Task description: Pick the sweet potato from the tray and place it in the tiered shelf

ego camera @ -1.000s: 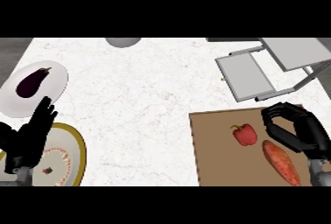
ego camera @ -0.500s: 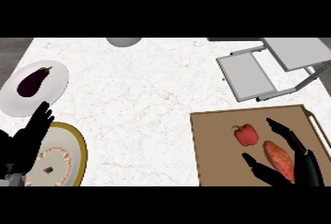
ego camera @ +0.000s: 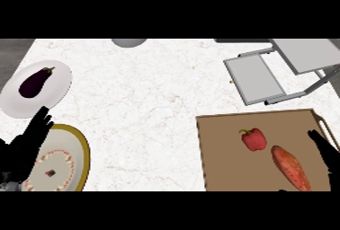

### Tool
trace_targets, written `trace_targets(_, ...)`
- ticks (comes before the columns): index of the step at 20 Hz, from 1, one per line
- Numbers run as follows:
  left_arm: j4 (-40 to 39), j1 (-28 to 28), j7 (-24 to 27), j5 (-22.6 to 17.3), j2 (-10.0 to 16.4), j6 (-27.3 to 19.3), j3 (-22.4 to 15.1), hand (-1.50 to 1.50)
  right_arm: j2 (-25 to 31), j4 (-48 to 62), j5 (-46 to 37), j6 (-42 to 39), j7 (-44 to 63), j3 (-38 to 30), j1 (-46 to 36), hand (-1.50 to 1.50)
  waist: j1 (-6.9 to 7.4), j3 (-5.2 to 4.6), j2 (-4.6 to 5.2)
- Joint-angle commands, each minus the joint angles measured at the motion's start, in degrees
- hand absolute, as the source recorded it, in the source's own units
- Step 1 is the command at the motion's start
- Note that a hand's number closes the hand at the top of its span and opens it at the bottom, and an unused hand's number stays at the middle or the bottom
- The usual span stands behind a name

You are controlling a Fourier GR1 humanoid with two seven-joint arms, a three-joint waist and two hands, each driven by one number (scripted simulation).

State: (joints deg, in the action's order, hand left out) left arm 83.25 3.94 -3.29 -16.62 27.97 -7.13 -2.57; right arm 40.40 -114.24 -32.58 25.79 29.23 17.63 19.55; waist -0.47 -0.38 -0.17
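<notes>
The sweet potato (ego camera: 290, 167) lies on the tray (ego camera: 219, 152), its long axis running upper left to lower right, just left of the right hand (ego camera: 327, 152), whose outstretched fingers hold nothing; the left hand (ego camera: 26, 143) rests open, well apart

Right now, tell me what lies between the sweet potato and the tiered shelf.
The red pepper lies on the tray, just left of the straight line from the sweet potato to the tiered shelf. Nothing else visible intervenes.
</notes>
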Motion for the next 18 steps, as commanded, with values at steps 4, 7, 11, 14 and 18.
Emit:
trace_targets(4,-1.6,-3.2,-1.0,-0.7,0.5,0.8,1.4,0.0,10.7,-6.7,-3.1,-22.7,17.6,5.0,-0.7,-1.5,1.04,-0.02,0.63)
trace_targets(7,1.0,-1.1,-0.4,0.9,-0.8,0.8,-1.2,0.0,11.8,-7.4,-1.0,-31.9,24.8,5.2,-6.7,-1.5,2.41,0.18,0.51)
trace_targets(11,-3.6,-6.6,-2.1,0.4,-0.8,1.5,1.3,0.0,9.1,-9.4,-1.3,-40.9,31.5,8.4,-13.0,-1.5,1.14,0.28,0.38)
trace_targets(14,-3.5,-2.4,1.4,2.6,-3.8,1.1,-0.2,0.0,5.2,-4.0,-3.2,-43.0,31.2,9.8,-15.9,-1.5,1.04,0.34,0.28)
trace_targets(18,-3.5,-1.8,1.7,2.2,-2.6,3.5,2.9,0.0,4.7,2.2,-2.9,-43.0,24.3,5.6,-15.2,-1.5,0.65,0.38,0.18)
